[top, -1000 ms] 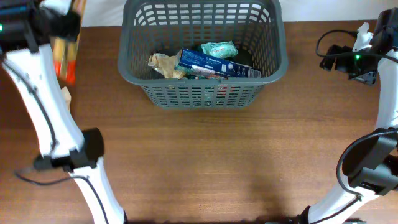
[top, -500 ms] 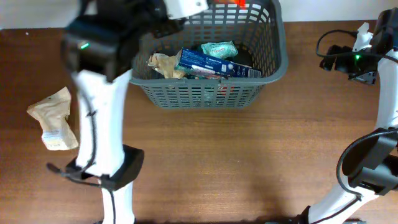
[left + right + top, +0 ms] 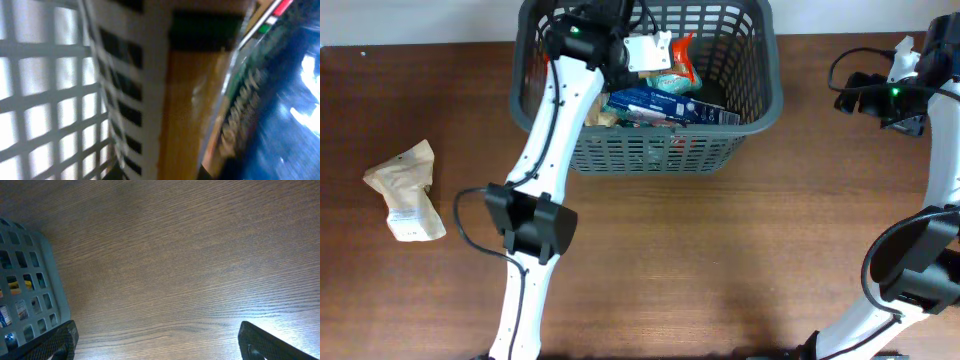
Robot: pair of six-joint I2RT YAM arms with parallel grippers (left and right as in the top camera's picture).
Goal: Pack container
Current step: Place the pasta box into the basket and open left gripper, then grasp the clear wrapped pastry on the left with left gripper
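The dark grey lattice container (image 3: 770,100) stands at the back middle of the table. It holds a blue box (image 3: 670,103), a green packet (image 3: 672,78) and a crumpled tan wrapper (image 3: 582,103). My left gripper (image 3: 662,50) is inside the container, over its contents, shut on an orange packet (image 3: 686,62). In the left wrist view the orange and white packet (image 3: 190,110) shows in the middle, with the container's lattice wall (image 3: 40,100) on the left. My right gripper (image 3: 880,95) is open and empty over bare table right of the container (image 3: 30,280).
A tan paper packet (image 3: 408,190) lies on the wooden table at the far left. My left arm reaches from the front across the container's near wall. My right arm stands along the right edge with a black cable.
My left arm has swung from the far left edge into the container, carrying the orange packet. The tan packet on the table is now uncovered. The right arm has not moved.
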